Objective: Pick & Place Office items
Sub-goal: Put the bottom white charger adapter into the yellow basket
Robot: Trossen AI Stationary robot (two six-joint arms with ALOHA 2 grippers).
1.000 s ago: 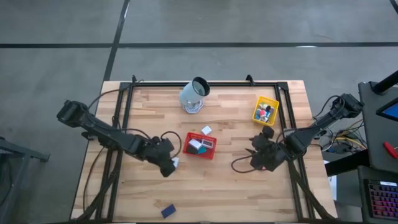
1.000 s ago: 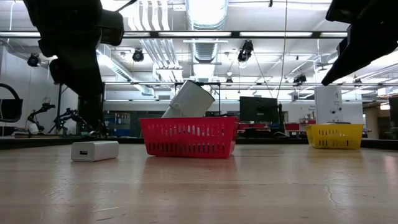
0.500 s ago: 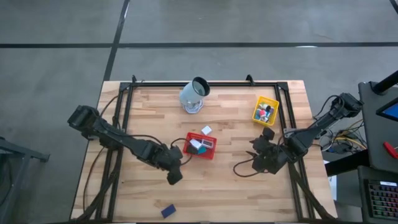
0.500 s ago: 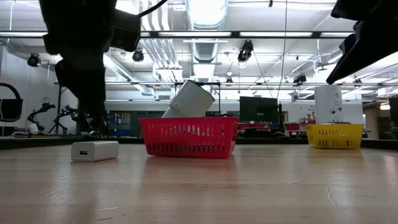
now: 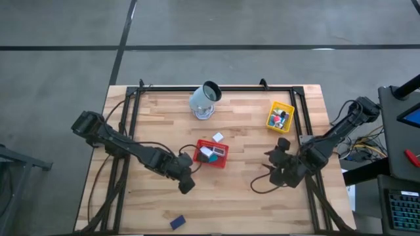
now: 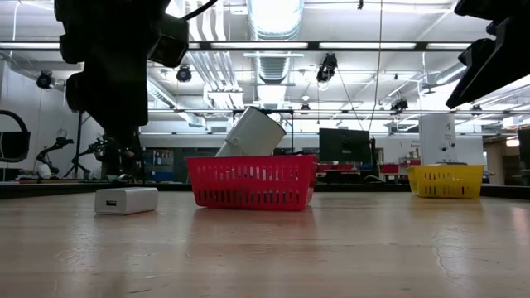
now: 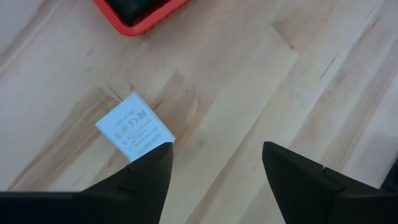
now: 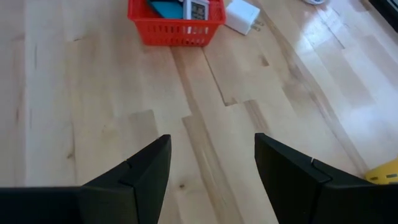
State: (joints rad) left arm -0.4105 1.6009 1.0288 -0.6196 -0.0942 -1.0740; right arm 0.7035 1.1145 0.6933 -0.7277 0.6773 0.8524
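Reaching for the small white rectangular plastic block (image 7: 135, 126) with grey printed markings on its flat face, lying on the pale planked wooden table (image 5: 230, 196) just off the 8 o'clock corner of the red plastic mesh tray (image 5: 212, 153). Left tool (image 5: 186, 185) hanging low above that block, fingers parted and bare, gripping nothing; in the left wrist view, block partly behind one dark finger (image 7: 149, 180) rather than centred between the two. Judged: the pick stage, not yet a grasp. Next move seems to call for shifting sideways to straddle the block, dropping to the table, pinching the short sides, then carrying to a tray.

From the low view, same block (image 6: 126, 200) smooth, hard, round-edged, with a small slot in its end; likely rigid and light, apt to skid on the sealed wood if nudged.

Right tool (image 5: 281, 172) waiting near 4 o'clock on the table, fingers spread, empty.

Red tray already holding a teal flat piece and a white one, with another white block (image 5: 218, 137) outside at its 12 o'clock edge. Yellow mesh tray (image 5: 280, 116) at 2 o'clock filled with mixed small pieces. Dark blue block (image 5: 177, 222) alone at 7 o'clock near the table edge. Pale grey-white cup (image 5: 205, 99) tipped on its side at 12 o'clock
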